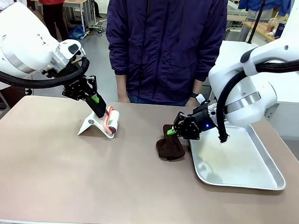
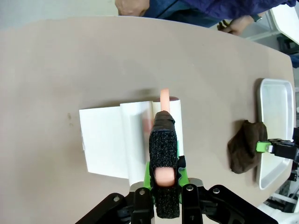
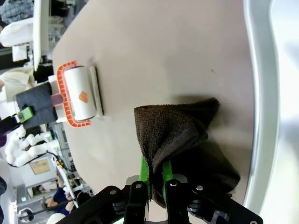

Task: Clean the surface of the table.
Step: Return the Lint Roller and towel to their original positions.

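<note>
Trouble ahead: right end effector (image 1: 172, 132) pinches the dark brown terry cloth (image 1: 169, 148) by a thin fold that may slip while wiping the taupe desk (image 1: 63, 178); left end effector (image 1: 101, 108) clamps the orange-handled white lint roller (image 1: 112, 120).

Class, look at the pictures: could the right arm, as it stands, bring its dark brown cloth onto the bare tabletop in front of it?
Probably yes. The right gripper already holds the dark brown terry cloth resting on the brownish table, and nothing lies on the stretch before it.

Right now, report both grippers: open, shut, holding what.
Left gripper: shut on the lint roller handle.
Right gripper: shut on the brown cloth.
</note>
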Motion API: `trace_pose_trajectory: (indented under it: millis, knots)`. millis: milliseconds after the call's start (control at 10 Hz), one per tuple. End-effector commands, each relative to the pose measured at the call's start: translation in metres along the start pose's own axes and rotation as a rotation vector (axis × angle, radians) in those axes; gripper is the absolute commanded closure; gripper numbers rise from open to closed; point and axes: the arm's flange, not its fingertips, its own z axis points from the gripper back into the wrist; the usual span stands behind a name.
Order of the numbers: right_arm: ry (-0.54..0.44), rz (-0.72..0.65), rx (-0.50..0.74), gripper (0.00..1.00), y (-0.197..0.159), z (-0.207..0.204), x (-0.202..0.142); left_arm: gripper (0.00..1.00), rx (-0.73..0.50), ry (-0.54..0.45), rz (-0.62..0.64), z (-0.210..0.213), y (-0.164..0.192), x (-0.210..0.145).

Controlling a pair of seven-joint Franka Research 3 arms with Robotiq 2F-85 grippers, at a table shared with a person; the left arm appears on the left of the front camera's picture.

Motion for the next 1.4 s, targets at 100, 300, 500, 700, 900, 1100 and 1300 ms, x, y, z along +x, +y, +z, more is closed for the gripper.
trace_pose_trajectory:
  millis: [100, 300, 500, 700, 900, 1100, 1300]
  knots:
    - [-0.012, -0.013, 0.018, 0.88, 0.003, -0.005, 0.005, 0.78, 0.033, 0.013, -0.001, -0.004, 0.001, 0.006]
    - [-0.010, -0.016, 0.017, 0.88, 0.003, -0.005, 0.006, 0.78, 0.040, 0.018, 0.007, -0.006, 0.002, 0.008]
    - [0.002, -0.021, 0.017, 0.80, 0.003, -0.005, 0.007, 0.45, 0.038, 0.018, 0.018, -0.005, 0.000, 0.009]
    - [0.013, -0.029, 0.019, 0.22, 0.002, -0.006, 0.007, 0.00, 0.040, 0.009, 0.021, -0.001, 0.001, 0.009]
    - [0.021, -0.032, 0.021, 0.00, 0.002, -0.006, 0.007, 0.00, 0.035, -0.007, 0.029, 0.005, 0.003, 0.008]
    - [0.023, -0.028, 0.029, 0.00, 0.002, -0.005, 0.007, 0.00, 0.029, -0.025, 0.046, 0.014, 0.010, 0.006]
    - [0.034, -0.010, 0.022, 0.00, 0.006, -0.006, 0.005, 0.00, 0.018, -0.055, 0.054, 0.029, 0.018, -0.001]
